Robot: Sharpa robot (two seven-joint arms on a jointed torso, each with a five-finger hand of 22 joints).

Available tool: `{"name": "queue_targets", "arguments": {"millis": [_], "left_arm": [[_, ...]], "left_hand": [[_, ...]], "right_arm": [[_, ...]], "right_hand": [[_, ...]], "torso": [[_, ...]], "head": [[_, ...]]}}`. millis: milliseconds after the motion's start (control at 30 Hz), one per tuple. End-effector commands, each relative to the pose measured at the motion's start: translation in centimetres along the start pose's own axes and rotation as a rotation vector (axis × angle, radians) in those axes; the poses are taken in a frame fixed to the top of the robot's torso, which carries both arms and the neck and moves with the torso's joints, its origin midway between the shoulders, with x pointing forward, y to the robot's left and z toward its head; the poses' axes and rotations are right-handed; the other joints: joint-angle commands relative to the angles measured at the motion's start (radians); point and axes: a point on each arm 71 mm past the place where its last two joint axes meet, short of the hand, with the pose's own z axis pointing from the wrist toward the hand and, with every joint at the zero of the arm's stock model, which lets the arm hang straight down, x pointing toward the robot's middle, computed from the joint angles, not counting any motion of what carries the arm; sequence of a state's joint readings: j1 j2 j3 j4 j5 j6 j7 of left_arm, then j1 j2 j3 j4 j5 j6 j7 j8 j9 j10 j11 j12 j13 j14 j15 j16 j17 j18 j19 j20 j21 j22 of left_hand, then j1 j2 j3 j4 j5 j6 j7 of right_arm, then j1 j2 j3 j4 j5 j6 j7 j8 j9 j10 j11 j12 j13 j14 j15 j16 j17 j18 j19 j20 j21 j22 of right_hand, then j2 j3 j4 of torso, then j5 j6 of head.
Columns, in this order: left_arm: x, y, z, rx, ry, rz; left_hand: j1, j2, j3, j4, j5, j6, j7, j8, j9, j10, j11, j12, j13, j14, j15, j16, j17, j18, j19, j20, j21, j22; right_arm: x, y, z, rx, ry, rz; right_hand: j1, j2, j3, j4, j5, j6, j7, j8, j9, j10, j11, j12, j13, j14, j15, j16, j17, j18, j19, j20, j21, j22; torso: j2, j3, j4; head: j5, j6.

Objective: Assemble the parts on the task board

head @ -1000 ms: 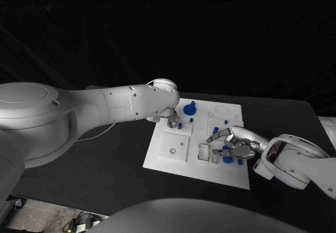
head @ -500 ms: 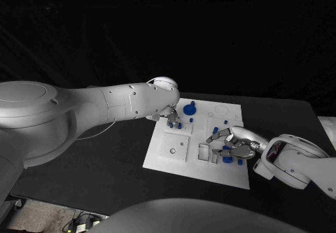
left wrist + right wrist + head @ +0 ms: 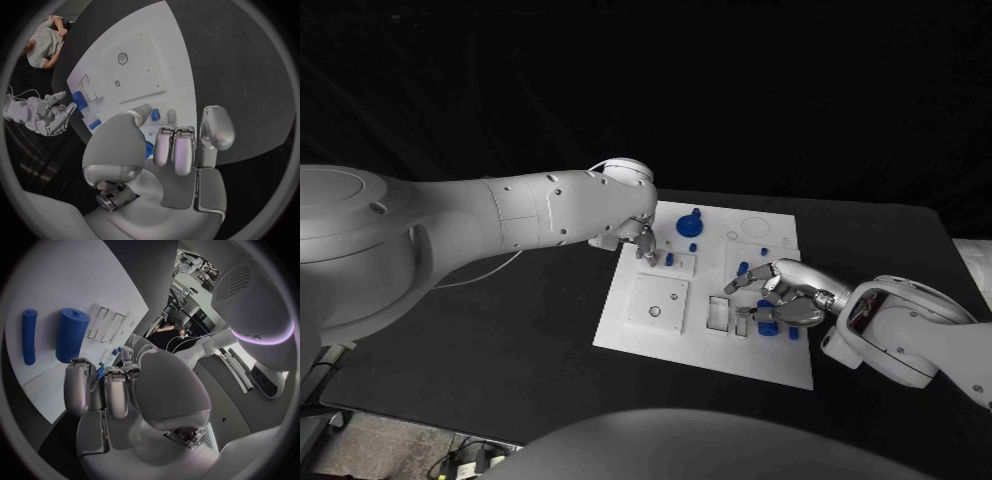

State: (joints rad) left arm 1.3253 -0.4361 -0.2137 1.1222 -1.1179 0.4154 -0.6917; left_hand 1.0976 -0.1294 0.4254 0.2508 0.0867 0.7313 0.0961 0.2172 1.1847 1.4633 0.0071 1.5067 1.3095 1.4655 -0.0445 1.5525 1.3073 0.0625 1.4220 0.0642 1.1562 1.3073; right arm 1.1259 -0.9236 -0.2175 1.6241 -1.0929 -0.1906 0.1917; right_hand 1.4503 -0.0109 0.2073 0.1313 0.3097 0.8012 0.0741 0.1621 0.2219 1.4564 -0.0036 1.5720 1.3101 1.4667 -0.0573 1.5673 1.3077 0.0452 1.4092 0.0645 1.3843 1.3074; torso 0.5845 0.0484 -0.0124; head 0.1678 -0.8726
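One piece of lettering can be partly read: in the right wrist view, dark letters on the white arm casing [image 3: 250,335], just above its glowing violet ring, are upside down and begin with what looks like "sha", the end of the word being cut off by the curve of the shell. No writing, number or sign can be read on the task board [image 3: 707,300], on its blue parts [image 3: 691,224], or on the desk [image 3: 516,330].
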Motion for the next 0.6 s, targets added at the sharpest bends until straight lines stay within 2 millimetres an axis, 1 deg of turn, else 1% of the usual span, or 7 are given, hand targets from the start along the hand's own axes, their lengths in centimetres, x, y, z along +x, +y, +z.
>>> {"name": "queue_targets", "arguments": {"millis": [33, 200, 300, 367, 400, 500, 600], "left_arm": [[-0.7, 0.3, -1.1, -0.035, -0.011, 0.015], [-2.2, 0.7, -3.4, 0.045, -0.1, -0.01], [-3.3, 0.8, -5.0, 0.132, -0.198, -0.043], [-4.2, 0.8, -6.1, 0.209, -0.29, -0.069], [-4.6, 0.7, -6.6, 0.249, -0.34, -0.078], [-5.8, 0.5, -7.5, 0.371, -0.499, -0.063], [-6.6, 0.1, -8.1, 0.467, -0.636, 0.0]], "left_hand": [[0.018, -0.002, 0.009, 0.001, -0.008, 0.007, 0.001, 0.013, 0.003, 0.028, 0.006, -0.002, 0.199, 0.094, 0.004, 0.0, 0.249, 0.015, 0.001, 0.005, -0.003, 0.161], [0.076, -0.01, 0.063, -0.014, -0.026, 0.018, -0.009, 0.045, 0.004, 0.024, -0.002, -0.004, 0.197, 0.096, 0.0, 0.004, 0.253, 0.014, 0.002, 0.001, 0.005, 0.164], [0.111, -0.03, 0.113, -0.013, -0.031, 0.006, -0.003, 0.047, -0.027, -0.092, 0.008, -0.092, 0.122, 0.062, 0.01, -0.038, 0.223, 0.012, -0.012, 0.004, 0.006, 0.164], [0.138, -0.056, 0.139, -0.013, -0.033, -0.003, 0.016, 0.039, -0.068, -0.387, 0.031, -0.305, -0.043, -0.078, 0.033, -0.177, 0.13, 0.01, -0.024, 0.015, 0.015, 0.163], [0.158, -0.065, 0.157, -0.019, -0.034, -0.009, 0.029, 0.032, -0.088, -0.672, 0.046, -0.527, -0.203, -0.169, 0.045, -0.26, 0.077, 0.012, -0.045, 0.024, -0.013, 0.155], [0.213, -0.096, 0.183, -0.037, -0.028, -0.023, 0.053, -0.011, -0.163, -0.856, 0.096, -0.753, -0.343, -0.265, 0.084, -0.34, 0.014, 0.009, -0.063, 0.044, -0.018, 0.149], [0.282, -0.104, 0.145, -0.059, -0.04, -0.005, 0.042, -0.082, -0.302, -0.916, 0.081, -0.947, -0.516, -0.173, 0.072, -0.295, 0.005, 0.006, -0.007, 0.038, 0.081, 0.169]], "right_arm": [[0.1, 0.0, 0.0, -0.006, 0.007, -0.001], [0.0, 0.0, -0.3, -0.011, -0.007, -0.002], [-0.2, 0.0, -0.5, -0.016, -0.022, -0.003], [-0.3, 0.0, -0.7, -0.024, -0.035, -0.003], [-0.3, 0.1, -0.7, -0.028, -0.042, -0.003], [-0.5, 0.3, -0.9, -0.042, -0.059, -0.004], [-0.6, 0.4, -1.0, -0.052, -0.069, -0.005]], "right_hand": [[-0.009, -0.001, 0.001, 0.002, 0.0, 0.005, -0.001, 0.007, 0.001, 0.114, -0.001, -0.001, 0.261, 0.104, 0.008, 0.003, 0.263, 0.009, -0.005, 0.001, -0.006, 0.192], [-0.009, -0.001, 0.002, 0.001, 0.001, 0.006, -0.002, 0.007, 0.001, 0.114, -0.002, -0.001, 0.261, 0.104, 0.008, 0.003, 0.263, 0.009, -0.005, 0.001, -0.006, 0.192], [-0.011, -0.002, 0.001, 0.002, 0.001, 0.008, -0.001, 0.007, 0.001, 0.114, -0.002, -0.001, 0.261, 0.104, 0.007, 0.003, 0.263, 0.008, -0.002, 0.001, -0.003, 0.193], [-0.013, -0.003, 0.0, 0.003, 0.0, 0.009, 0.001, 0.007, 0.001, 0.114, -0.001, -0.001, 0.261, 0.104, 0.007, 0.003, 0.263, 0.008, -0.001, 0.001, -0.001, 0.194], [-0.014, -0.003, -0.001, 0.004, 0.0, 0.01, 0.002, 0.008, 0.001, 0.114, -0.001, -0.001, 0.261, 0.104, 0.007, 0.003, 0.263, 0.006, 0.003, 0.001, 0.003, 0.195], [-0.016, -0.004, -0.001, 0.005, 0.0, 0.012, 0.003, 0.008, 0.001, 0.114, -0.001, -0.001, 0.261, 0.104, 0.007, 0.003, 0.263, 0.004, 0.012, 0.001, 0.014, 0.199], [-0.016, -0.004, -0.001, 0.005, 0.0, 0.015, 0.003, 0.009, 0.002, 0.114, -0.001, -0.001, 0.261, 0.104, 0.007, 0.003, 0.263, 0.002, 0.016, 0.0, 0.018, 0.201]], "torso": [[0.0, 0.0005, -0.0015], [0.001, 0.0003, -0.0011], [0.001, 0.0004, -0.0008], [0.0, 0.0003, -0.0021], [-0.001, 0.0002, -0.0023], [0.0, 0.0, -0.0024], [0.003, -0.0011, -0.0036]], "head": [[-0.002, 0.0], [-0.016, 0.0], [-0.025, 0.0], [-0.026, 0.0], [-0.027, 0.0], [-0.038, 0.0], [-0.048, 0.0]]}}
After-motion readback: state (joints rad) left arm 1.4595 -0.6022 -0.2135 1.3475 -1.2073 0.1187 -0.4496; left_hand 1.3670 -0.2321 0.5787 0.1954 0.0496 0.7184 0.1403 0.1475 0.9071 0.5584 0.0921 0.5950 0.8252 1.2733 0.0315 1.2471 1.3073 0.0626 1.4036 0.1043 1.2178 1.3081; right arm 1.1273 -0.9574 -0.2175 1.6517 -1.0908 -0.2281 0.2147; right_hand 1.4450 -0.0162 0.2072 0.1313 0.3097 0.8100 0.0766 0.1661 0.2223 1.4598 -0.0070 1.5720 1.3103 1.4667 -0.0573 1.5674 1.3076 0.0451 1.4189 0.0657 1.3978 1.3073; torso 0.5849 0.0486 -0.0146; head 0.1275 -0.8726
